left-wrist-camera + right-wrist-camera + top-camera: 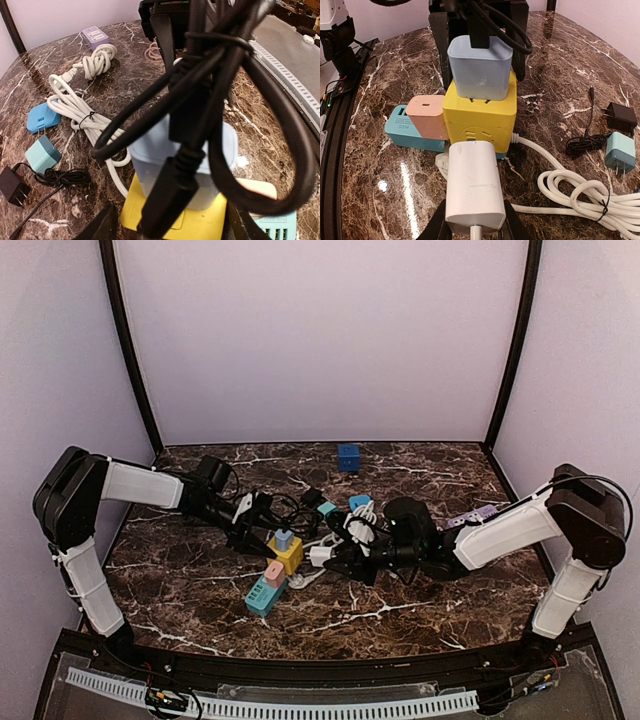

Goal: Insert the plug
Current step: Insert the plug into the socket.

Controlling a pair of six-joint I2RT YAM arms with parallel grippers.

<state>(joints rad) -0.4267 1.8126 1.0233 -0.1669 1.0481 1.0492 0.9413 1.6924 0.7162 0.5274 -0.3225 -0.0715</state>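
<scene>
By the cube (481, 120) sit three: blue plug (480, 67), pink plug (427, 117), white plug (474, 185).

High rear overview, opposing close wrist views, sharing yellow cube (480, 117)

The white plug (475, 187) — a smooth rounded block, cord at its rear — lies level, clamped between the right gripper's (475, 220) fingers, its front end a little short of the yellow cube socket (480, 117) just ahead.

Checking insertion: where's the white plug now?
In the top view the white plug sits at centre, in the right gripper, nose just short of the yellow cube, beside the pink adapter.
</scene>
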